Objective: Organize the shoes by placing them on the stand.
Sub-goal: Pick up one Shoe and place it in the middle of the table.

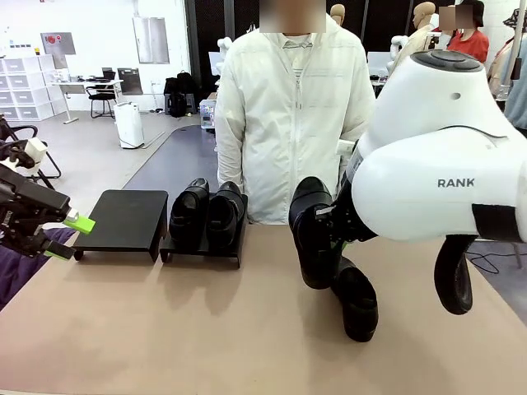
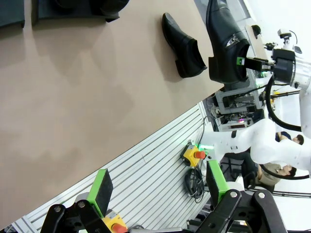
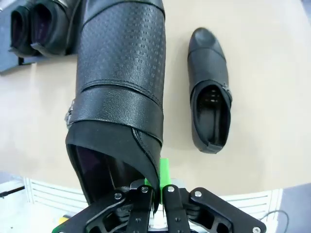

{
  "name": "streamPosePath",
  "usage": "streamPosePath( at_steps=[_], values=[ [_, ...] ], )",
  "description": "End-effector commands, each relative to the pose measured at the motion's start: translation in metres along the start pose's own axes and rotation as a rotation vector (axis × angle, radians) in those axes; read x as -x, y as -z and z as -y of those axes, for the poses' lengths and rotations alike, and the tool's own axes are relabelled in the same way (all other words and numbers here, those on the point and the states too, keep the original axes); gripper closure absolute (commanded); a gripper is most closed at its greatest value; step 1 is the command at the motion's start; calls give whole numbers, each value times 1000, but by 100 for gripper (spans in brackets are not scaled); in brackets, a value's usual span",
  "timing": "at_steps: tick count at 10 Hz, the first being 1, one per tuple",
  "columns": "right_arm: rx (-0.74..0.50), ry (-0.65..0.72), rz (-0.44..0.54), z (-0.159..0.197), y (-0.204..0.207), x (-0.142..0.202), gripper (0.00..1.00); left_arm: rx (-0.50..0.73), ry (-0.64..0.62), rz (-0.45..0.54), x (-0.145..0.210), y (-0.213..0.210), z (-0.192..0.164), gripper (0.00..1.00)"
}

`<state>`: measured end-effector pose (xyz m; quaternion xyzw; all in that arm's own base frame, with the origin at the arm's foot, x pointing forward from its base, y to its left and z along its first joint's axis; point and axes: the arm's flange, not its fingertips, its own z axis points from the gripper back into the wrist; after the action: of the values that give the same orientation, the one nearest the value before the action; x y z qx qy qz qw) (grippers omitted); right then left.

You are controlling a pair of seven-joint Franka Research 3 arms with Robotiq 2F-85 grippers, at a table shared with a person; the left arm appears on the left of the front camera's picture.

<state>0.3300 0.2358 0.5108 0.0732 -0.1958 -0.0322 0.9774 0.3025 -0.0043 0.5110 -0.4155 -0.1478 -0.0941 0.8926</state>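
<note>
The right gripper (image 3: 159, 187) is pinched tight on the heel collar of a black loafer (image 3: 121, 73), which stretches ahead of its fingers. Just beside that shoe, a second loafer (image 3: 210, 97) lies on the table. Farther ahead, a pair of loafers (image 1: 206, 216) sits on a stand (image 1: 202, 252). The left gripper (image 1: 70, 237) gapes wide, holding nothing, near another stand (image 1: 123, 218).

In the right wrist view, the held shoe (image 3: 121, 73) is showing black leather, its upper stamped with a fine dotted grain and its strap smoother, with a soft sheen. At centre right, the second shoe (image 3: 210, 97) is gleaming glossier. The table (image 1: 165, 329) is looking matt, tan and smooth. The left stand (image 1: 123, 220) is appearing matt black. The arm shell (image 1: 436, 132) is shining like glossy white plastic.
</note>
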Motion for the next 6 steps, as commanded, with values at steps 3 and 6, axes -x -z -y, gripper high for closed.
streamPosePath(
  at_steps=[3,6],
  values=[
    [3,14,-42,-1,10,-9,100,14,19,2,0,-1,-2,0],
    [5,-4,10,-6,26,4,100,14,19,2,0,-1,-2,0]
  ],
)
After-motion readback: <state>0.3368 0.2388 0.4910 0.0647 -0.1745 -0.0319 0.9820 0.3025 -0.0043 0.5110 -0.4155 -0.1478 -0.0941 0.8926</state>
